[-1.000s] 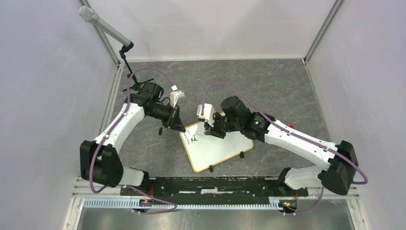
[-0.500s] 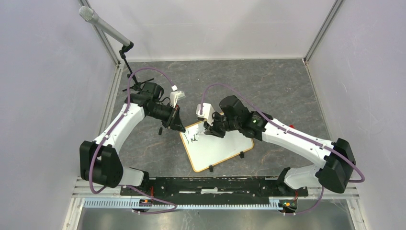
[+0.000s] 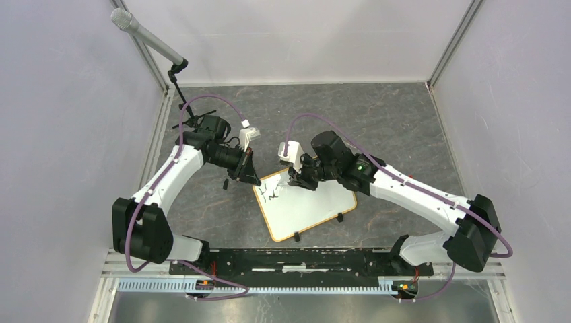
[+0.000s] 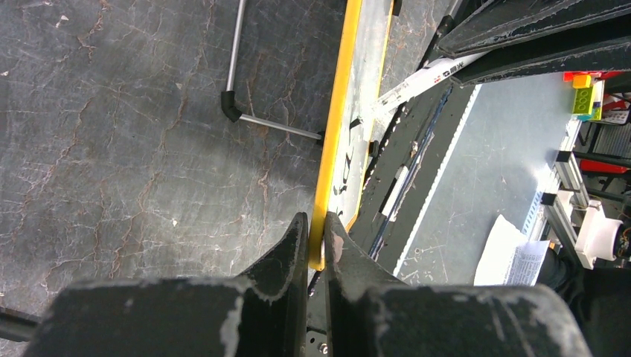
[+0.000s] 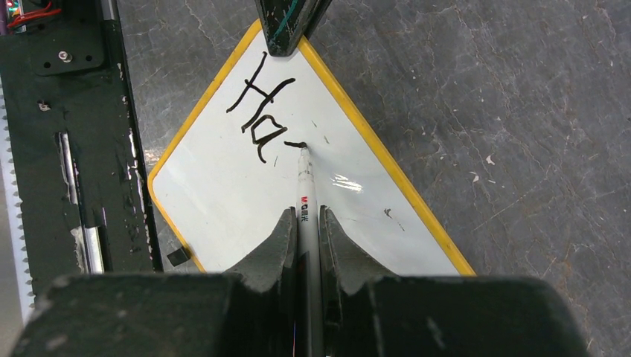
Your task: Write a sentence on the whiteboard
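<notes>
The whiteboard (image 3: 310,208), white with a yellow-tan frame, stands skewed and propped up on the grey floor between the arms. My left gripper (image 3: 250,176) is shut on the frame's edge at the board's far left corner (image 4: 316,223), and its tip shows at the top of the right wrist view (image 5: 286,22). My right gripper (image 3: 298,180) is shut on a white marker (image 5: 306,190), and the marker's tip touches the board. Of the sentence (image 5: 262,111) only "Ha" and a short new stroke stand written, dark, beside the tip.
A microphone (image 3: 145,37) on a thin black stand (image 3: 185,111) rises at the back left, and the stand's legs are well away from the board. Two black clip feet (image 3: 340,217) stick out of the board's near edge. A black rail (image 3: 296,259) runs along the front.
My right gripper has shifted a little toward the far side with the marker, and the writing has grown by a short stroke. The left arm and the board have not moved.
</notes>
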Available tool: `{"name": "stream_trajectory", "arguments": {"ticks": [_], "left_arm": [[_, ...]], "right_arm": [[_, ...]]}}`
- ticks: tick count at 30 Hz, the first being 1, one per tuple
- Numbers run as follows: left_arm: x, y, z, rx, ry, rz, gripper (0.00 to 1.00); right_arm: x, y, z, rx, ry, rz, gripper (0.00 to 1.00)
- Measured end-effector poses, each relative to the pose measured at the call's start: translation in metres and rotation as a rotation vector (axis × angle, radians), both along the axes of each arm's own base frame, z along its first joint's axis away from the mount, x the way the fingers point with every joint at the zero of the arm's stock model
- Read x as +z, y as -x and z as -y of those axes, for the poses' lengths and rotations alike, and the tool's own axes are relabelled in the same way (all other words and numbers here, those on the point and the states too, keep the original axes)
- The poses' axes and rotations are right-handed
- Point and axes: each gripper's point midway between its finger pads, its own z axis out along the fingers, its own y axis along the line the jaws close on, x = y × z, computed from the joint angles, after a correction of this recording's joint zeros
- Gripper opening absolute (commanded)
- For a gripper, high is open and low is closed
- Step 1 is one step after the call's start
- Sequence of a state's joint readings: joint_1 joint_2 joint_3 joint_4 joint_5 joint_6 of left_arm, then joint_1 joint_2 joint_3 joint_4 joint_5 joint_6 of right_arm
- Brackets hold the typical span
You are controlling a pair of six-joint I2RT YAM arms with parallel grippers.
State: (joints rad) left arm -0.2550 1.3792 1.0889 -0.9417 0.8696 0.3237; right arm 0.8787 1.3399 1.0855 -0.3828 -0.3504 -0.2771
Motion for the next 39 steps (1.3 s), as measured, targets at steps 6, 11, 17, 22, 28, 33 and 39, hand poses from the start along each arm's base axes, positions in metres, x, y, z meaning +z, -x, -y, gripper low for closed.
{"name": "stream_trajectory", "arguments": {"ticks": [6,11,17,22,28,33,39], "left_arm": [[0.000,0.000,0.000,0.000,0.000,0.000,0.02],[0.000,0.000,0.000,0.000,0.000,0.000,0.02],[0.000,0.000,0.000,0.000,0.000,0.001,0.02],[0.000,0.000,0.000,-0.001,0.000,0.001,0.02],[0.000,0.000,0.000,-0.001,0.000,0.001,0.02],[0.000,0.000,0.000,-0.001,0.000,0.001,0.02],[0.000,0.000,0.000,-0.002,0.000,0.002,0.03]], "right_arm": [[-0.002,0.003,0.001,0.006,-0.007,-0.007,0.00],[-0.015,0.012,0.008,0.015,0.007,-0.038,0.00],[-0.029,0.030,0.008,0.055,0.027,-0.071,0.00],[-0.031,0.038,0.004,0.082,0.030,-0.080,0.00],[-0.016,0.035,-0.001,0.088,0.006,-0.060,0.00],[-0.002,0.023,-0.002,0.063,-0.021,-0.032,0.00],[-0.004,0.013,0.003,0.019,-0.005,-0.017,0.00]]}}
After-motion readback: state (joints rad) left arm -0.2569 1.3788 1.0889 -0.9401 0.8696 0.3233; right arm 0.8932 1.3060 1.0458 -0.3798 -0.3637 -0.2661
